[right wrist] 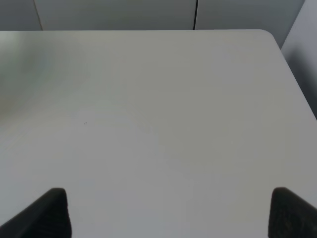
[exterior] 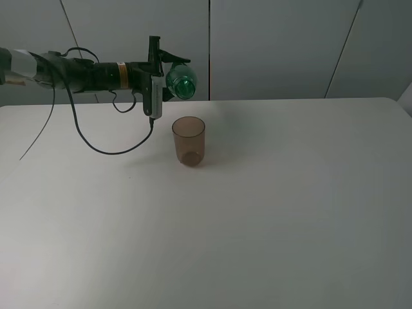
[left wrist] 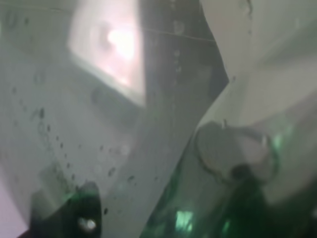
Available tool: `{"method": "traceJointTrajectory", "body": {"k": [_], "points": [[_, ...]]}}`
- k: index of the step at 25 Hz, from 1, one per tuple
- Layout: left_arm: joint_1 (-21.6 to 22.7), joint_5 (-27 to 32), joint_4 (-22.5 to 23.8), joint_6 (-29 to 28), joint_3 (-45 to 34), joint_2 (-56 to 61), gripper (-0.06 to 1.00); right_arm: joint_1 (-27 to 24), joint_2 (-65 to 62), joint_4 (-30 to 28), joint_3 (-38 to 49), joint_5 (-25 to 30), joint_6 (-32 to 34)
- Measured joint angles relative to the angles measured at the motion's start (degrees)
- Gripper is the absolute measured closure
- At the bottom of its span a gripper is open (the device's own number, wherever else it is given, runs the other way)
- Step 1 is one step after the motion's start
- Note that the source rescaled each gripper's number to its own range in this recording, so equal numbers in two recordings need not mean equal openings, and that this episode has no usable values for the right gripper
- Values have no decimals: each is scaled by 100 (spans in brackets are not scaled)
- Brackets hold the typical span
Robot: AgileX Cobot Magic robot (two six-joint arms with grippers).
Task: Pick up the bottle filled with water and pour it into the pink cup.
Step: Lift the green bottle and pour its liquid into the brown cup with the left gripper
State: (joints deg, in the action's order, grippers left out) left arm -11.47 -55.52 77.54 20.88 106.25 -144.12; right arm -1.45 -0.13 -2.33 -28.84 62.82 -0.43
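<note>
Beneath my right wrist, my right gripper (right wrist: 168,214) hung with fingertips wide apart over bare table (right wrist: 158,124). From high up, one pink cup (exterior: 188,140) stood upright; beyond it at twelve o'clock my left gripper (exterior: 166,77) clamped the one bottle (exterior: 181,84), tipped sideways in the air. My left wrist view caught mostly blurred grey and some green. One cable (exterior: 96,143) drooped at nine o'clock.

A broad white table (exterior: 290,225) with a matte top fills most of the scene, and its far right corner is rounded. Behind it stands a pale grey wall (exterior: 277,45) of flat panels, split by thin dark seams (exterior: 209,48), one vertical and others slanting. The light is soft and even, leaving only faint shadows on the table.
</note>
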Motion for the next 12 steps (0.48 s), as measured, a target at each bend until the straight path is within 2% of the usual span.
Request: {"method": "traceJointTrajectory", "body": {"k": [12], "points": [[0, 162, -11, 564, 0, 0, 92, 0, 0, 0, 0, 0, 0]]}}
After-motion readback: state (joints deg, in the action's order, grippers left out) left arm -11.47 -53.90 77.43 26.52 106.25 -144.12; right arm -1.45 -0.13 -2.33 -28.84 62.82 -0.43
